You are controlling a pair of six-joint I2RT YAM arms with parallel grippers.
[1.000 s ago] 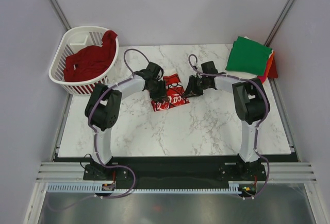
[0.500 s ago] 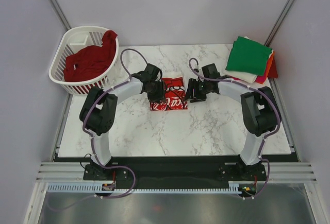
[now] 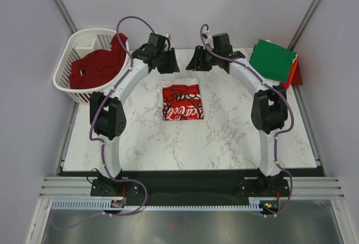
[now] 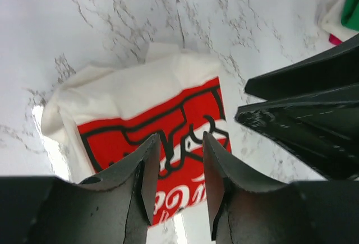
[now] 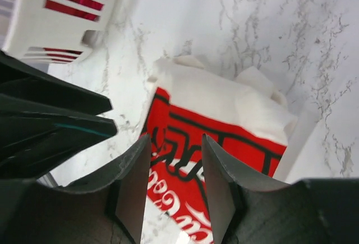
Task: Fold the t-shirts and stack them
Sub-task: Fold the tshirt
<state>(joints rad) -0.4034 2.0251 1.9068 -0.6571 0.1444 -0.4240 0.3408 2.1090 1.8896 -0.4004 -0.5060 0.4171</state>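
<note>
A white t-shirt with red Coca-Cola print [image 3: 182,102] lies folded into a small rectangle at the middle of the marble table, held by neither gripper. My left gripper [image 3: 170,64] and right gripper [image 3: 196,60] hover side by side beyond its far edge, raised above the table. Both are open and empty. The folded shirt [image 4: 140,106] shows below the left gripper [image 4: 178,143], and the same shirt [image 5: 224,115] below the right gripper [image 5: 175,146]. A green t-shirt [image 3: 272,59] tops a stack at the far right, with an orange one [image 3: 293,71] under it. A dark red t-shirt [image 3: 98,64] fills the basket.
The white slatted basket [image 3: 70,53] stands at the far left corner, on the table, and its wall [image 5: 50,14] shows in the right wrist view. Bare marble [image 3: 224,137] stretches in front of the folded shirt. The two grippers hang close to each other.
Both grippers have let go of the Coca-Cola shirt, risen and drawn back toward the far side. The right gripper's jaws have spread. The shirt now lies flat and squared.
</note>
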